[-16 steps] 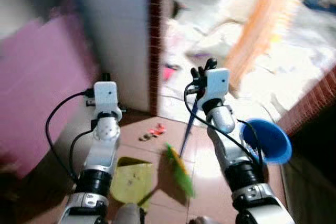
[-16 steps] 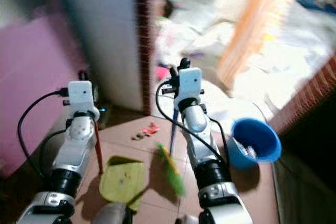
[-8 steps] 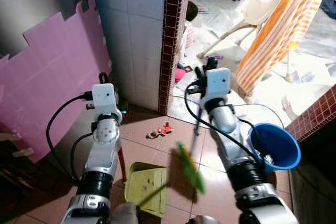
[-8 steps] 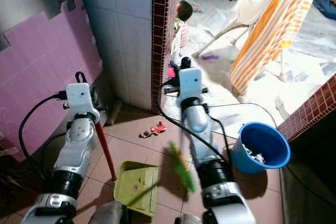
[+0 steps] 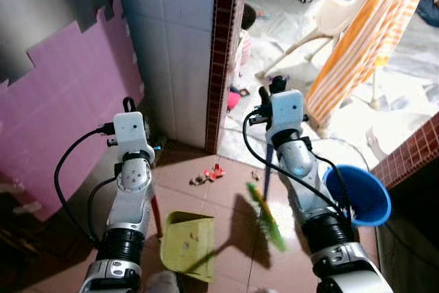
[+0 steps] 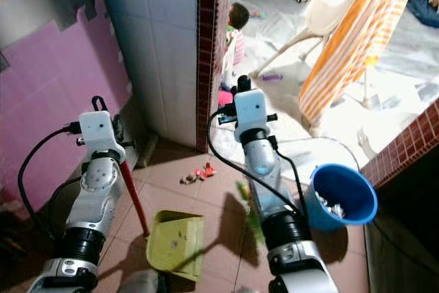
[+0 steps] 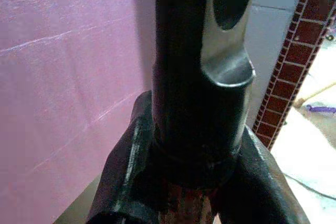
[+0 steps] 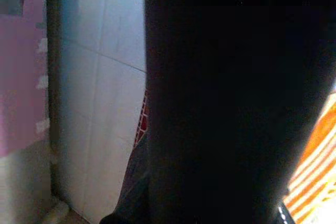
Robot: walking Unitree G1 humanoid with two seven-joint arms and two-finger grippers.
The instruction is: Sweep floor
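My left gripper [image 7: 197, 182] was clamped round the dark top of the red dustpan handle [image 6: 132, 193], fingers [image 7: 123, 182] snug against it on both sides, and the yellow-green dustpan [image 6: 175, 240] sat flat on the terracotta floor tiles [image 6: 219, 190] just ahead of me, slightly left of centre. My right gripper [image 6: 241, 94] was up high with the broom handle [image 5: 268, 169] running down from it, though I couldn't tell how tightly those fingers were closed (the right wrist view was mostly one dark shape). The green broom head [image 5: 267, 207] was blurred, low over the tiles just right of the dustpan. A small scatter of red and brown litter [image 6: 195, 173] lay on the floor beyond the pan, near the foot of the brick-edged white-tiled wall corner [image 6: 206, 53]. A blue bucket [image 6: 341, 193] with scraps inside stood to my right beside a low brick ledge [image 6: 405, 149]. A pink foam panel [image 5: 62, 114] leaned on the left, and further off I saw an orange striped chair [image 6: 343, 46] and a small child [image 6: 235, 29] sitting.
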